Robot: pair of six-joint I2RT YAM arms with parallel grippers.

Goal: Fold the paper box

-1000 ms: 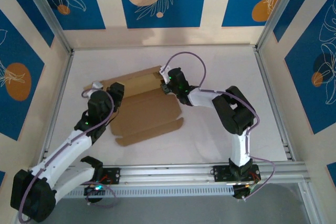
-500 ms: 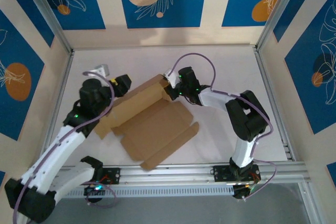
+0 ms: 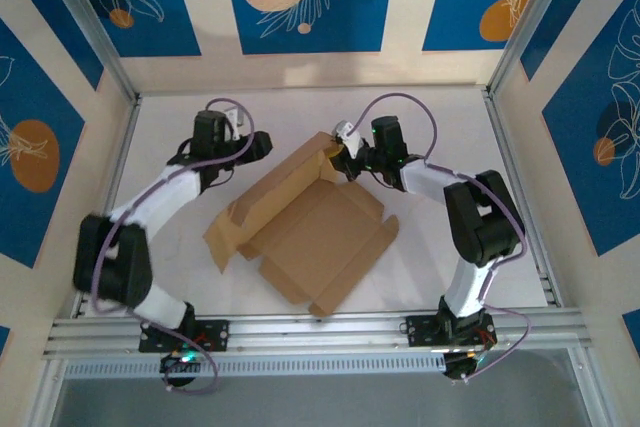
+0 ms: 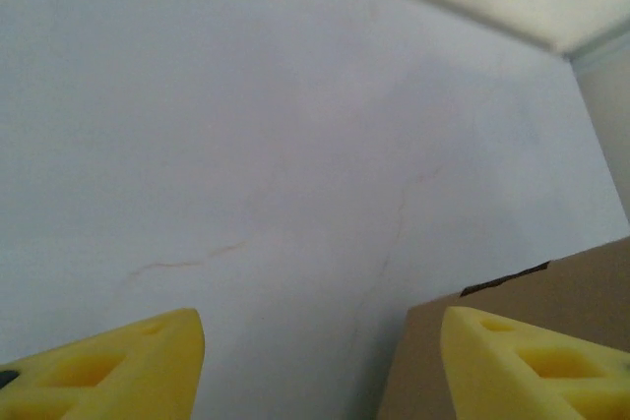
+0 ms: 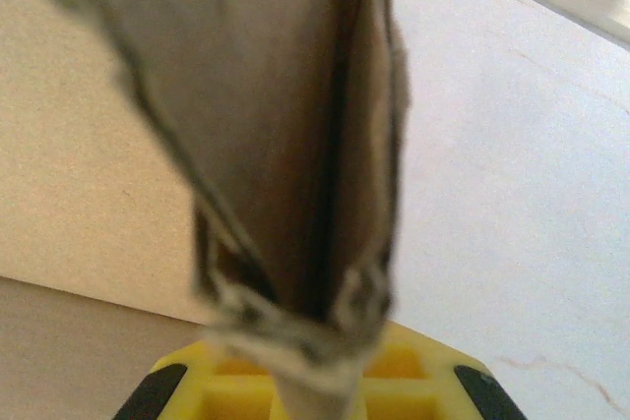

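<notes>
Paper box point(image 3: 310, 232) lies partly folded on the white table point(image 3: 440, 127), turned diagonal, and the long flap on its far-left side looks raised. Right gripper point(image 3: 337, 154) is clamped on the box's far corner. My right wrist cam shows a doubled cardboard edge pinched between the yellow fingers point(image 5: 418, 381). Left gripper point(image 3: 262, 144) is just off the box's far-left side, jaws apart, holding nothing. On my left wrist cam a box corner sits by one fingertip.

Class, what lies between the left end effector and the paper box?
Bare white table: the top view shows an empty gap from the left end effector to the paper box.
</notes>
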